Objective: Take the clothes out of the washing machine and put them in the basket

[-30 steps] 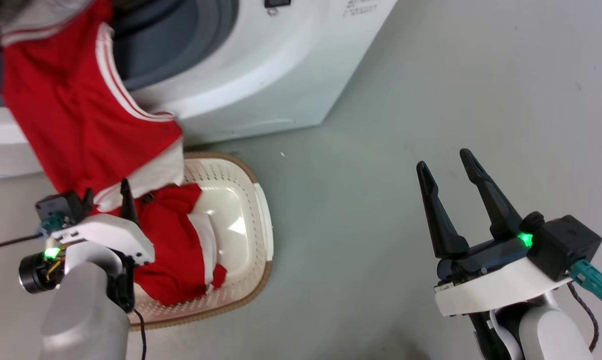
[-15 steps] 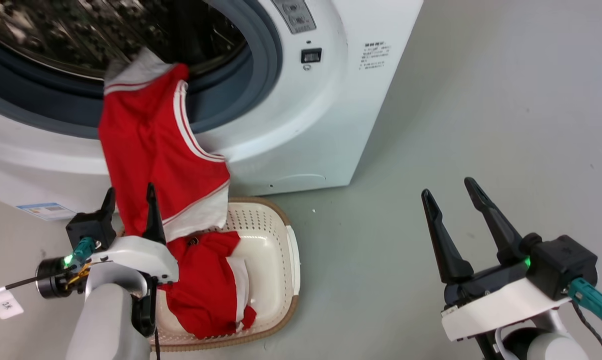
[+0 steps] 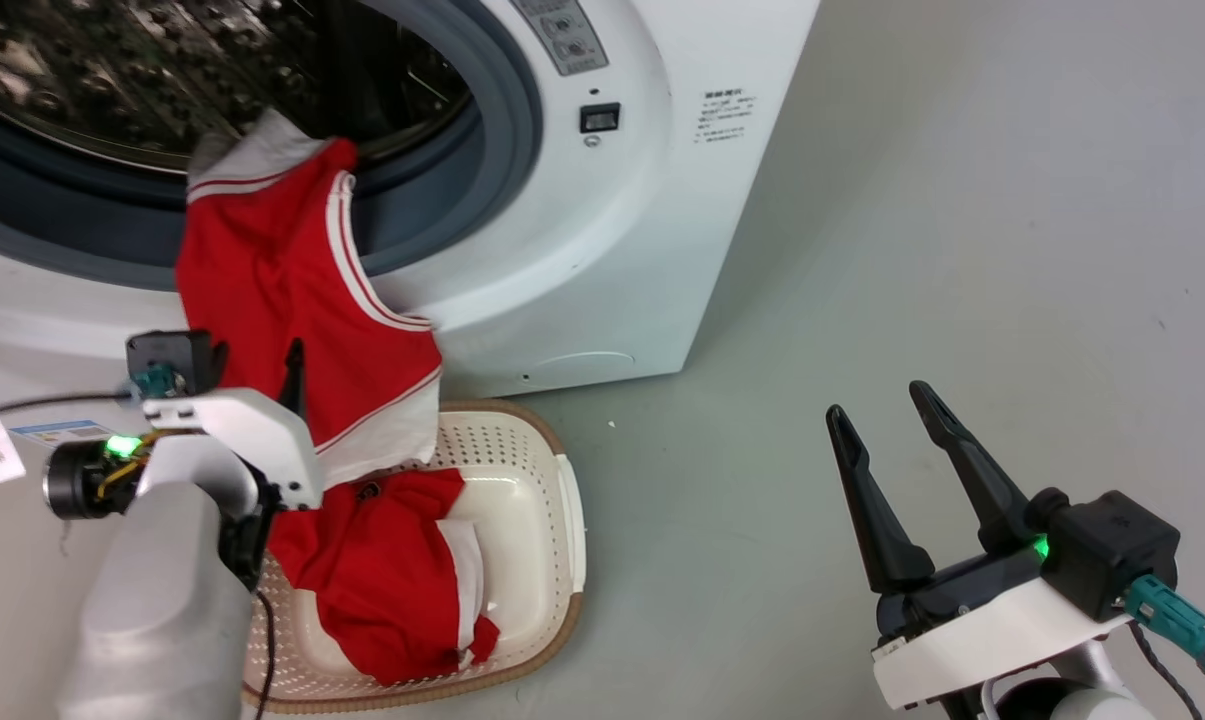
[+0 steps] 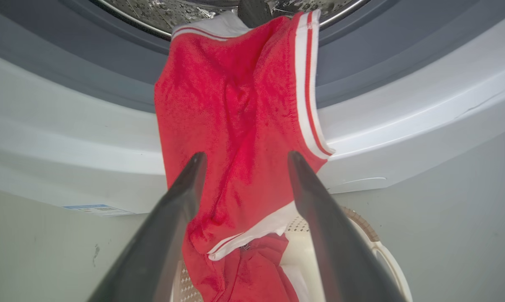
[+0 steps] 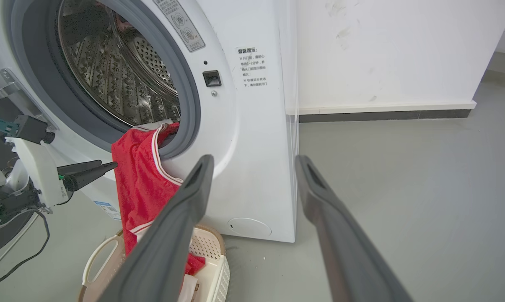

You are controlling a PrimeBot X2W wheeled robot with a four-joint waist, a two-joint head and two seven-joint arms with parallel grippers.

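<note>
Shirt [image 3: 282, 310], red with white stripes, hangs from the washing machine's [image 3: 602, 250] round mouth, down over the basket's [image 3: 527, 465] back edge. More red clothes [image 3: 382, 580] lie in the basket. The left gripper [image 4: 244, 156] is open by the shirt, holding nothing. The right gripper [image 3: 877, 398] is open too, over the floor [image 3: 862, 200].

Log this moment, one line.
left claw open, facing hanging garment; hanging garment draped from washing machine; second garment in basket; right claw open

A smooth grey floor [image 3: 912, 250] meets a scuffed white wall [image 5: 382, 50] along a dark skirting strip [image 5: 382, 114], evenly lit.
</note>
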